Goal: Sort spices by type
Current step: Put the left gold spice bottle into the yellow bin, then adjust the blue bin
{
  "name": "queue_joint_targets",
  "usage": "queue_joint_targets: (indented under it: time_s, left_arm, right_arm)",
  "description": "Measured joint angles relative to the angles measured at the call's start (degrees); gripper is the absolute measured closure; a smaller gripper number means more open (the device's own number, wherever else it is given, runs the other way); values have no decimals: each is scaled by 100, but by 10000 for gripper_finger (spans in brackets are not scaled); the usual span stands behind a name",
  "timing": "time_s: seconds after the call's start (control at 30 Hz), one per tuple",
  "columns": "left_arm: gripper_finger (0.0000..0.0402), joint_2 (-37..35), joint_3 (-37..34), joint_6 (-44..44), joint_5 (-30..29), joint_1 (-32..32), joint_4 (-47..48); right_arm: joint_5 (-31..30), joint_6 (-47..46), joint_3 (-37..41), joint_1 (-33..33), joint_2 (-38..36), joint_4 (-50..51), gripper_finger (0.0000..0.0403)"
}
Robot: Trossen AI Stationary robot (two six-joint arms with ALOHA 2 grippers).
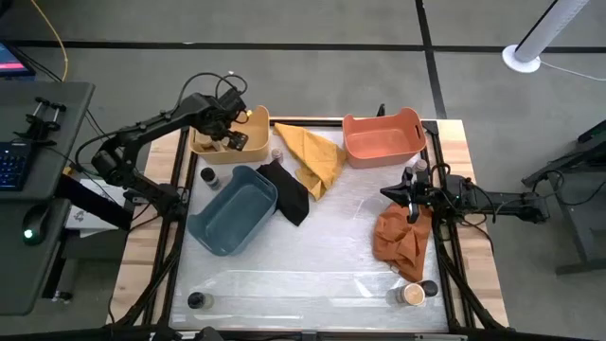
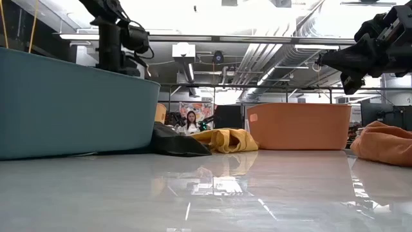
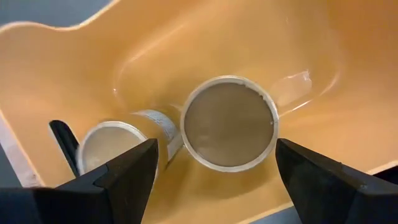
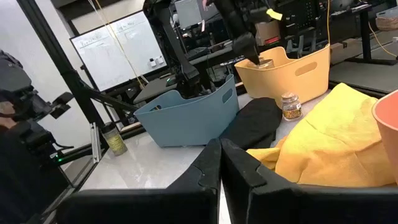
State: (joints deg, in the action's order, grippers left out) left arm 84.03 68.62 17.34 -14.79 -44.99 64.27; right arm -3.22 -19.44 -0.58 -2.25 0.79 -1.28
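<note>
Dropping-off step: left end effector (image 3: 214, 171) spread open over tan-topped jar (image 3: 229, 122) seemingly released in yellow bin (image 1: 254, 125); next, lift clear toward another jar; right end effector (image 1: 414, 204) closed, empty.

We count three bins: one yellow bin (image 1: 248, 121), one blue bin (image 1: 233, 210), one orange bin (image 1: 383, 137). Three cloths too: yellow cloth (image 1: 314, 156), black cloth (image 1: 287, 192), orange cloth (image 1: 401, 237). Two tan-topped jars (image 3: 229, 122) sit in the yellow one (others unclear).

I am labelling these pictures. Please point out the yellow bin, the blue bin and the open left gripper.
yellow bin (image 1: 254, 120): high view, on its right rim.
blue bin (image 1: 230, 213): high view, on its bare floor.
left gripper (image 3: 214, 171): left wrist view, midway between its open fingertips.
</note>
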Motion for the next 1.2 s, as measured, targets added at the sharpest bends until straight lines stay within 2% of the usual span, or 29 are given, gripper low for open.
queue_joint_targets:
  time_s: [0.2, 0.33, 0.43, 0.57, 0.83, 0.97, 1.1, 1.2]
  left_arm:
    - [92, 0, 122, 65, 62, 0, 23]
    - [92, -3, 122, 157, 794, 131, -194]
    - [92, -83, 122, 237, 1133, 580, -544]
    - [92, -211, 122, 453, 1127, 1537, -950]
    - [92, -267, 122, 1325, 487, 4064, -837]
    - [96, -267, 122, 2019, -198, 5342, -742]
    - [138, -255, 122, 2745, -1359, 6258, -420]
    - [207, -185, 122, 3226, -1696, 6424, -163]
  right_arm:
    - [0, 0, 2, 1, -1, 0, 400]
    - [0, 0, 2, -1, -1, 0, 400]
    - [0, 0, 1, 0, 0, 0, 400]
    - [0, 0, 0, 1, 1, 0, 400]
    - [0, 0, 2, -1, -1, 2, 400]
    - [0, 1, 1, 0, 0, 0, 400]
    - [0, 0, 2, -1, -1, 0, 400]
    - [0, 1, 1, 1, -1, 1, 400]
